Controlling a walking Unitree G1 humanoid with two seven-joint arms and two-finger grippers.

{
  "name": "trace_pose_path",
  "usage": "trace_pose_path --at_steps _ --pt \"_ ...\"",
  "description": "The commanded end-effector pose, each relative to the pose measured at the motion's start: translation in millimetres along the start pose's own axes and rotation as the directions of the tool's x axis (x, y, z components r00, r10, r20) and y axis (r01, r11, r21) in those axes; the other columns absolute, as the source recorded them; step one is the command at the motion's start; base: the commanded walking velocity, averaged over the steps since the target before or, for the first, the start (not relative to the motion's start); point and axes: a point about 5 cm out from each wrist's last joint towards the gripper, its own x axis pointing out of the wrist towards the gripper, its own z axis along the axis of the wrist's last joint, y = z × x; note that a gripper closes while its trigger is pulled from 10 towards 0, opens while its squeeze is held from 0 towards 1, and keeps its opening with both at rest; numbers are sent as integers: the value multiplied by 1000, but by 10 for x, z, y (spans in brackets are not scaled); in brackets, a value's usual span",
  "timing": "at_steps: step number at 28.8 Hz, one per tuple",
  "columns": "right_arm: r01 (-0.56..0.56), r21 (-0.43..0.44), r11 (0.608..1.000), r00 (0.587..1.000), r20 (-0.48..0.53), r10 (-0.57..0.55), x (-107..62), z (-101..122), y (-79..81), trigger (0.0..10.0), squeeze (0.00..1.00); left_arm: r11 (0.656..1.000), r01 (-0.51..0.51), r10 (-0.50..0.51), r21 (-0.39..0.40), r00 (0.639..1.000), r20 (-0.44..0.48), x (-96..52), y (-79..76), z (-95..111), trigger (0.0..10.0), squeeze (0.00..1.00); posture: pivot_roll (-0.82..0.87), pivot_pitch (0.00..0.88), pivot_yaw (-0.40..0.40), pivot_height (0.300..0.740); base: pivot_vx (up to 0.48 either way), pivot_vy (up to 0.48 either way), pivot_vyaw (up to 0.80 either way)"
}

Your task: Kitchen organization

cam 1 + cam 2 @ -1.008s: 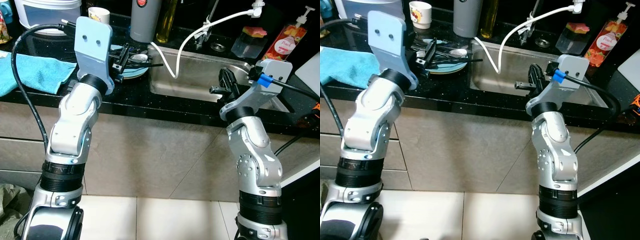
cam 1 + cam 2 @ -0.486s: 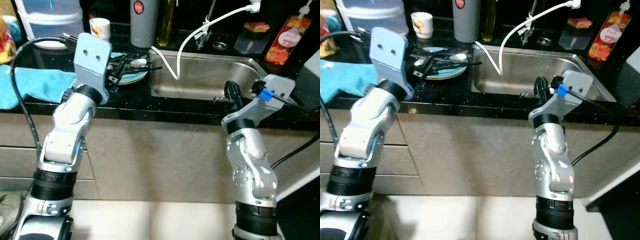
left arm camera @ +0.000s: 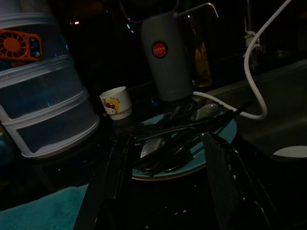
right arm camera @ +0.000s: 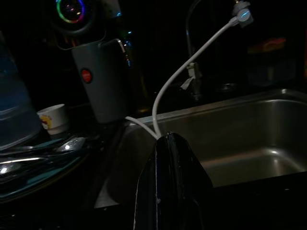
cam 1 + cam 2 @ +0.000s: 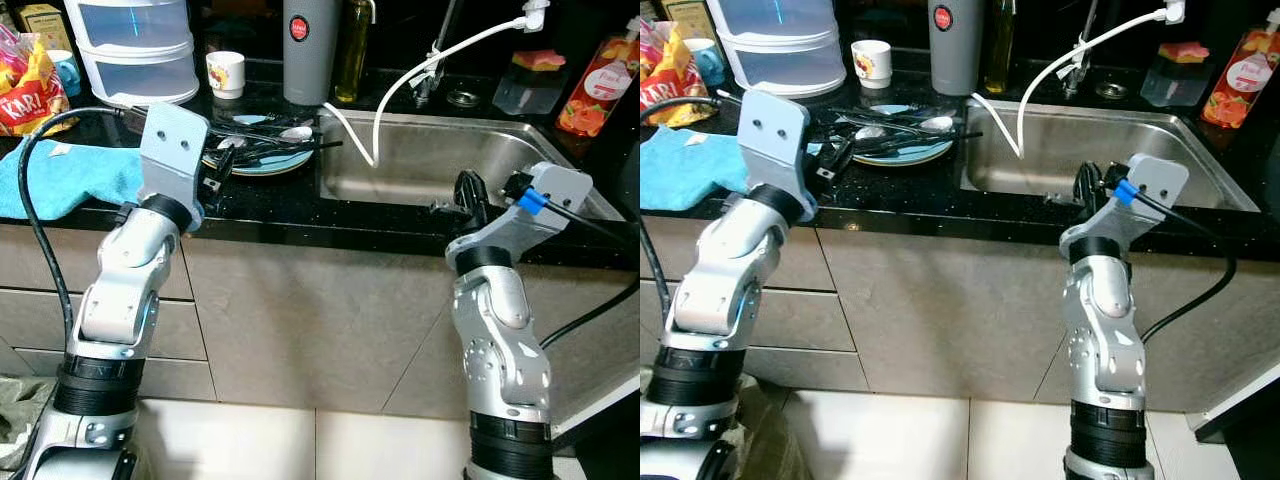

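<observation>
A teal plate (image 5: 268, 160) piled with several spoons and dark utensils lies on the black counter (image 5: 260, 205), left of the steel sink (image 5: 440, 165). My left gripper (image 5: 216, 170) hovers at the counter's front edge just short of the plate, open and empty; the left wrist view looks between its fingers (image 3: 108, 182) at the plate (image 3: 211, 143). My right gripper (image 5: 466, 192) is over the sink's front rim, its fingers (image 4: 170, 182) pressed shut on nothing.
A white cup (image 5: 226, 72), a grey flask (image 5: 308, 50) and an oil bottle (image 5: 354, 55) stand behind the plate. Stacked plastic tubs (image 5: 135, 50), a blue towel (image 5: 60, 175) and snack bags (image 5: 35, 85) are at the left. A white hose (image 5: 400, 85) hangs into the sink.
The whole view has shifted as the camera turned left and tilted up. The left gripper has drawn back from the plate's side towards the counter's edge. The right gripper stays shut by the sink.
</observation>
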Motion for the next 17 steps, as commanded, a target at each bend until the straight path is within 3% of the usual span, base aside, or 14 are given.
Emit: trace_pose_path --at_steps 1,7,14,17 --pt "2 -18 1000 1000 1 -2 -6 -10 5 10000 0 999 37 -36 28 999 -33 -20 -20 -36 10000 0 273 0 8 740 0 0 0" --pt "21 -36 999 1000 9 -21 -20 14 -47 10000 0 990 91 -83 111 994 -74 96 25 -5 10000 0 264 0 9 740 0 0 0" --pt "9 -26 1000 1000 4 -9 2 -19 -6 10000 0 980 100 -89 172 994 -71 128 31 46 10000 0 273 0 -3 740 0 0 0" --pt "-5 -18 1000 1000 5 5 24 -20 35 10000 0 983 86 -77 160 995 -60 126 30 46 10000 0 272 0 -5 740 0 0 0"
